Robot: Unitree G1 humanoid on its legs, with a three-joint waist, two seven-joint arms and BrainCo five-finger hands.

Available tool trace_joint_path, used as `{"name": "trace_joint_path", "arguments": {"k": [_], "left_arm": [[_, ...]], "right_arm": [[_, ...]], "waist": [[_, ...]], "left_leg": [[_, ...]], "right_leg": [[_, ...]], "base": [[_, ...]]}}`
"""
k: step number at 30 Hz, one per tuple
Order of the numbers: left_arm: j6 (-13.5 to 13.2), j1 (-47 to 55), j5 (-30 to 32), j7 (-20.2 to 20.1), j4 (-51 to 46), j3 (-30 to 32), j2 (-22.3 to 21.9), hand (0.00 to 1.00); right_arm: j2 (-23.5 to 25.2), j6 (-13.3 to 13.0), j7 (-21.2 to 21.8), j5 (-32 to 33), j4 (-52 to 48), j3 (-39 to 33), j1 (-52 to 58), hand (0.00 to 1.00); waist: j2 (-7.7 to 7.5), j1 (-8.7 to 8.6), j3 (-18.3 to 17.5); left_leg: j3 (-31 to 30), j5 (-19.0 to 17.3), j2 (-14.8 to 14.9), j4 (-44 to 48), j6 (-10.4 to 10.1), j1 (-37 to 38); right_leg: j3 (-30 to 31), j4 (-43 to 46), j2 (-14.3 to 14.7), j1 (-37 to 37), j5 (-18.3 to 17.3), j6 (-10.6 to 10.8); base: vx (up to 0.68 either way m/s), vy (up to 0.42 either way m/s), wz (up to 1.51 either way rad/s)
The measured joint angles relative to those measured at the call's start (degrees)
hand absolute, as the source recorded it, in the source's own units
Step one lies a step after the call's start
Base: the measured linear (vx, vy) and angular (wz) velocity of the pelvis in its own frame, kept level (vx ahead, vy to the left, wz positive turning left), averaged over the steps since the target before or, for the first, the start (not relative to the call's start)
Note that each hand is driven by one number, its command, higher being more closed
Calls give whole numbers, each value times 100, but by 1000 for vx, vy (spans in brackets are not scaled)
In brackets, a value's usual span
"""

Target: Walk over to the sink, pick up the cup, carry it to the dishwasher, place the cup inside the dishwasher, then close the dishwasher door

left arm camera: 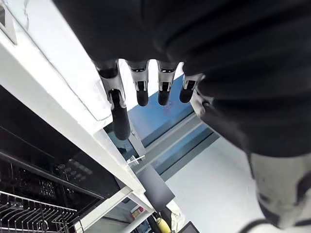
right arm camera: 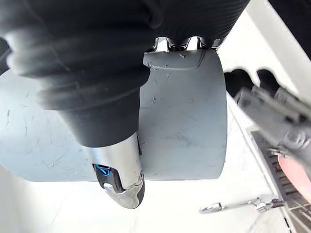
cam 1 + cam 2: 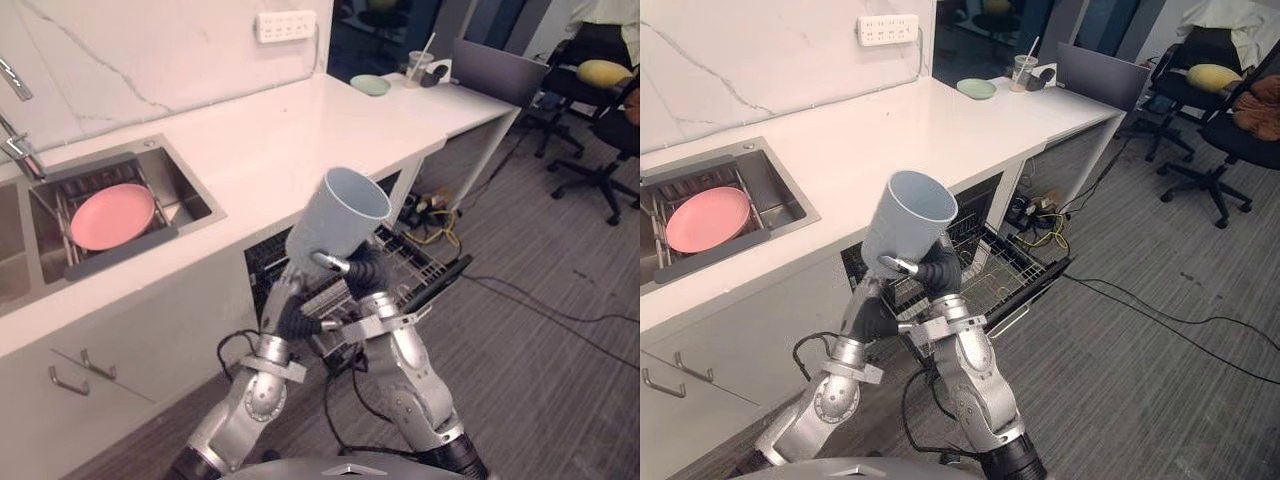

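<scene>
Cup (image 3: 340, 215) in right hand (image 3: 362, 268) (dishwasher (image 3: 420, 270) open)

White countertop (image 3: 300, 130), green plate (image 3: 370, 85), drink with straw (image 3: 418, 68) at far end

Silver-grey arms (image 3: 412, 378), dark-ribbed hands (image 3: 939, 271)

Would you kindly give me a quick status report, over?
Right hand shut on cup; left hand open beside it. Cup raised, not yet in dishwasher; door down, rack out, nothing blocking.
</scene>
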Motion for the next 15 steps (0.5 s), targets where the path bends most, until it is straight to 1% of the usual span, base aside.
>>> {"name": "trace_joint_path", "arguments": {"k": [2, 6, 8, 10, 15], "left_arm": [[2, -1, -73, 1, 0, 12, -47, 0], [10, -3, -182, 9, 0, 153, -65, 0], [22, -7, -225, 23, 0, 326, -99, 0], [35, -7, -291, 38, 0, 428, -170, 0], [92, -8, -413, 104, 0, 478, -234, 0]], "right_arm": [[76, -3, -23, 0, 28, -16, 0, 100], [76, -13, -97, 5, 51, -96, 54, 100], [80, -83, -130, 11, 53, -147, 161, 100], [79, -84, -135, 23, 59, -243, 233, 100], [79, -186, -160, 66, 60, -344, 334, 100]], "waist": [[0, -3, 0], [-1, -6, 1], [-2, -3, 1], [-3, -1, 2], [-6, -12, 4]], "left_leg": [[0, 0, -1, -1, 1, 1], [1, 1, -2, -2, 1, 1], [1, 1, -2, -3, 1, 1], [1, 1, -4, -4, 2, 1], [0, 0, -5, -6, 1, 2]], "right_leg": [[0, 0, 0, 0, 0, 0], [-1, -1, -1, 0, 0, 0], [-3, -2, -1, 0, 0, 1], [-4, -1, -3, 0, -1, 1], [-9, 2, -6, -1, -3, 4]], "base": [[0, 0, 0], [0, 0, 0], [0, 0, 0], [0, 0, 0], [0, 0, 0]]}}
